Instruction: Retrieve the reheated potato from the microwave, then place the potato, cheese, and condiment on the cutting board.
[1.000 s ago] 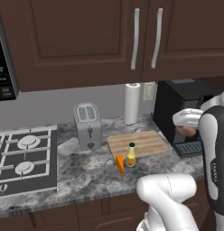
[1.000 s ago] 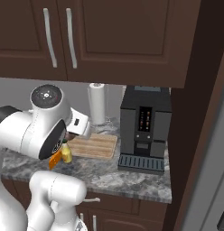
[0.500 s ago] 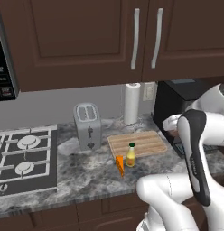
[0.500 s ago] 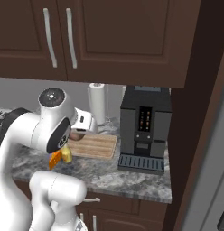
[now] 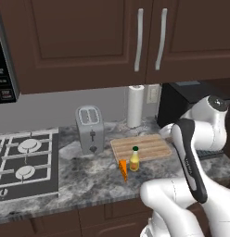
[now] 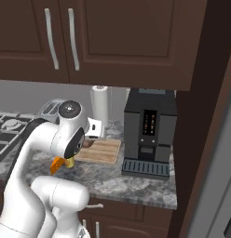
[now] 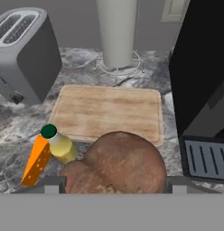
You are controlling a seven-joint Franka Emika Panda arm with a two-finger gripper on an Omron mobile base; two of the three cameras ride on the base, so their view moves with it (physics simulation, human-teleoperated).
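The potato (image 7: 120, 162) sits between the two fingers of the end effector (image 7: 114, 182), which is clamped on it with the jaws spread wide around its bulk. It is carried in the air, above the near edge of the cutting board (image 7: 109, 110). Seen along the hand, the lump looks broader than tall, its long axis running roughly from one finger to the other; which end leads I cannot tell.

The step in hand appears to be the carry to the board, with the potato already out of the microwave (image 5: 4, 60). The next move likely calls for going forward and down over the bare wood ahead of the end effector, then letting go low enough that the round lump does not roll.

The condiment (image 7: 59, 144) stands upright on the worktop (image 7: 23, 131) just beside the held potato, off the board's near corner. The cheese (image 7: 36, 161) lies close beside it on the outer side.
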